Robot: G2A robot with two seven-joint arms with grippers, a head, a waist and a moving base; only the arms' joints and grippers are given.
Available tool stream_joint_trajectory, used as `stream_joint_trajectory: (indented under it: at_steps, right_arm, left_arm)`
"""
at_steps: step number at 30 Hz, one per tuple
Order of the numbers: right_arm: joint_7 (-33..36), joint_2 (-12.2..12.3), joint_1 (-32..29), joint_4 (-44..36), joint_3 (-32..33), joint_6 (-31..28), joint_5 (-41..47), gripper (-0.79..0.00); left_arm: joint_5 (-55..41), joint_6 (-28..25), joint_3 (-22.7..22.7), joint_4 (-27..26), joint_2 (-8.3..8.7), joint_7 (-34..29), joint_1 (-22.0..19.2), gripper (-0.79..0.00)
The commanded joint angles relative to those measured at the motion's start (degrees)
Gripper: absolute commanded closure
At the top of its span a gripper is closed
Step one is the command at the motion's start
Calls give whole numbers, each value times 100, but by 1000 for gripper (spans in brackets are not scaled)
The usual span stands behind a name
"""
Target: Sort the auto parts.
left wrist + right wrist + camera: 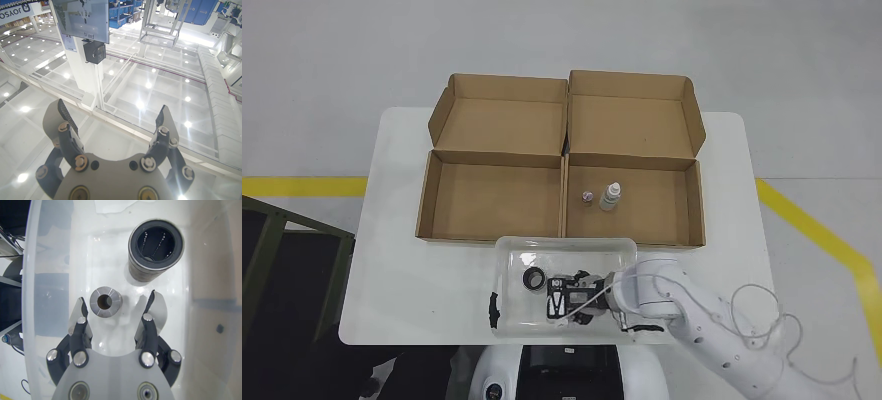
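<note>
- Right gripper (pixel 117 302) hung with jaws wide and empty, a small steel sleeve (pixel 105 304) between them, likely lined up for pinching.
- A black-lined bearing (pixel 155 256) stood near, both inside the clear bin (pixel 542 240) at the top view's lower centre.
- Beyond, a cardboard box (pixel 662 205) at centre right held a small bottle (pixel 610 195).
- Left gripper (pixel 112 105), also wide and empty, faced the ceiling, seemingly parked.
</note>
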Motion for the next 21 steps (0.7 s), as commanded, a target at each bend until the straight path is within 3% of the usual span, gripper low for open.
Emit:
stream_joint_trajectory:
  at_steps: [1,6,11,21]
  right_arm:
    - [-15,-14,41,46,-46,6,13,-388]
    - [-17,-38,119,117,-131,18,45,-249]
    - [-14,-33,132,82,-136,24,95,0]
    - [117,40,93,-382,48,80,178,0]
  left_arm:
    - [0,0,0,0,0,0,0,-785]
    - [0,0,0,0,0,0,0,-785]
    - [0,0,0,0,0,0,0,-785]
    - [0,0,0,0,0,0,0,-785]
